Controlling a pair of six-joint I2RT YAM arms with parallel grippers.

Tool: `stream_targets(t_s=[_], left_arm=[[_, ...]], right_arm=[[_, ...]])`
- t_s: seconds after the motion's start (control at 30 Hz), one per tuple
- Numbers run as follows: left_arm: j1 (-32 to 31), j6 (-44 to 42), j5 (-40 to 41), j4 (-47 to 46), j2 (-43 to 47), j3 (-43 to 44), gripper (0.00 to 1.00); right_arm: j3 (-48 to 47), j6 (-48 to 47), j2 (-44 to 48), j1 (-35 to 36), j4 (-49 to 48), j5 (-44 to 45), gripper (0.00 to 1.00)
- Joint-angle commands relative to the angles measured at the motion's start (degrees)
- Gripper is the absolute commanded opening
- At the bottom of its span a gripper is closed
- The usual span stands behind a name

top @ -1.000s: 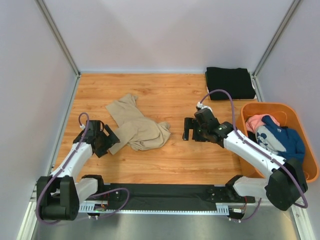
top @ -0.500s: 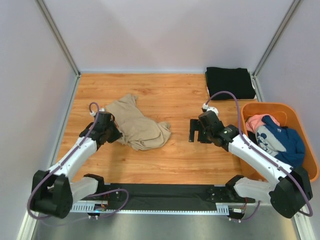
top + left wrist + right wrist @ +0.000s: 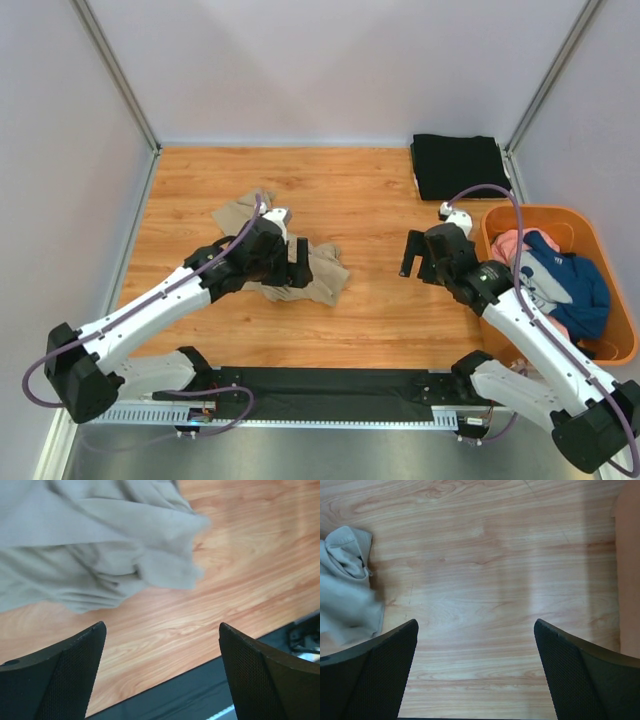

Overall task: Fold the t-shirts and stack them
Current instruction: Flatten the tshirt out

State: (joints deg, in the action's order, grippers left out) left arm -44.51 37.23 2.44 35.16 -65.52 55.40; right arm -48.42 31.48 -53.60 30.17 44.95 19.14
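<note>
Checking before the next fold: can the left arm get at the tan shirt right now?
Probably yes: the tan shirt lies crumpled just ahead of the open left fingers, with nothing in between.

Tan t-shirt (image 3: 345, 595) at left edge, orange tub (image 3: 631, 570) at right edge.

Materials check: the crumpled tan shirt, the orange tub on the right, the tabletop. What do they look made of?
Crumpled tan shirt: soft matte cloth, likely cotton; it bunches in limp folds.
Orange tub: probably moulded plastic; smooth, uniform colour, rounded rim.
Tabletop: wood-grain pattern with a slight sheen; could be laminate rather than solid wood.
</note>
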Motion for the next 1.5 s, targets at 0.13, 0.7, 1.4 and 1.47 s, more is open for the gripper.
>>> stream_targets(t_s=[0.13,0.7,1.4,1.47], left_arm=[[8.53,-1.82,13.82,9.4,12.07,0.5,1.0],[29.65,-1.82,8.56,11.34,15.52,-1.78,0.97],[34.22,-0.76,7.05,5.45,9.1,-5.3,0.96],[34.93,-0.85,6.79,4.92,7.43,-5.21,0.95]], right_arm=[[1.14,-0.46,-2.46,1.54,-11.18,-18.25,0.99],[-10.12,4.46,-40.96,3.92,-27.54,-31.62,0.77],[-5.54,2.71,-44.94,4.63,-34.23,-31.27,0.15],[-5.28,1.74,-42.91,4.54,-32.74,-30.65,0.0]])
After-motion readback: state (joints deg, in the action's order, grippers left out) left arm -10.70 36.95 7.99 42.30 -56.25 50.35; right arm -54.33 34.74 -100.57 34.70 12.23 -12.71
